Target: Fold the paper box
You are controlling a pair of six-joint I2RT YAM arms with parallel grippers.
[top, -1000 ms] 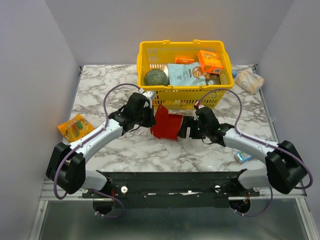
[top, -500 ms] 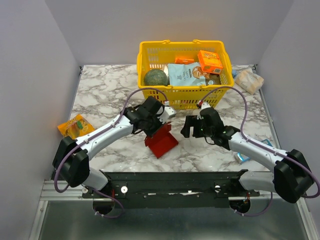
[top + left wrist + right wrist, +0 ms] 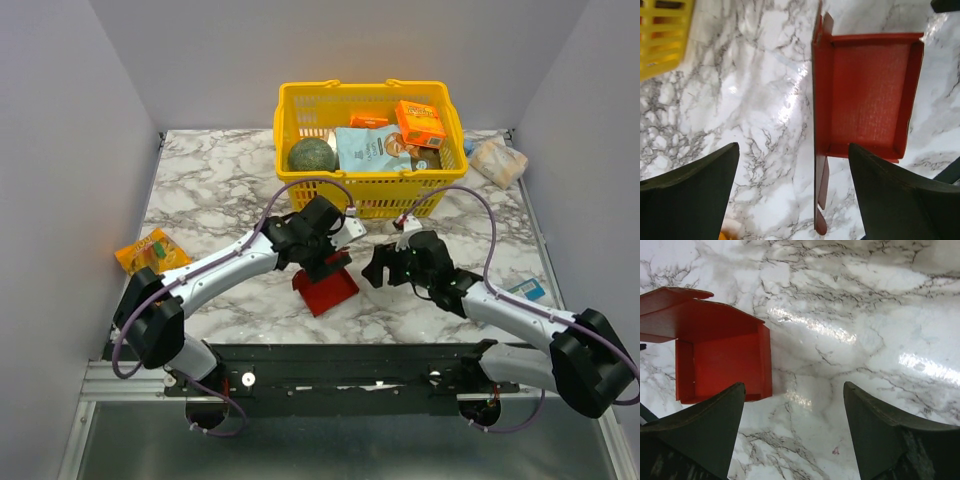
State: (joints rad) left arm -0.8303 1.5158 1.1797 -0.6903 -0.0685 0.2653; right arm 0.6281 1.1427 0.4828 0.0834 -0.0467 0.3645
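Note:
The paper box [image 3: 325,288] is bright red card. It rests on the marble as a shallow open tray [image 3: 867,95] with one tall panel standing upright along its side. My left gripper [image 3: 335,260] hovers over it, open. In the left wrist view the panel's edge [image 3: 818,200] stands between the fingers [image 3: 690,195] with a gap on both sides of my left gripper [image 3: 795,192]. My right gripper [image 3: 385,268] is open just right of the box. The right wrist view has the box [image 3: 722,360] at the left and only marble between the jaws of my right gripper [image 3: 795,425].
A yellow basket [image 3: 290,110] full of groceries stands right behind the box and both grippers. An orange snack packet [image 3: 150,253] lies by the left wall. A pale wrapped packet [image 3: 498,160] sits at the back right, and a small blue item [image 3: 525,290] lies beside the right arm.
The box came down from between the two grippers onto the table. My left gripper was shut on its upright panel, then opened and let go. The right gripper stayed open and drew back slightly.

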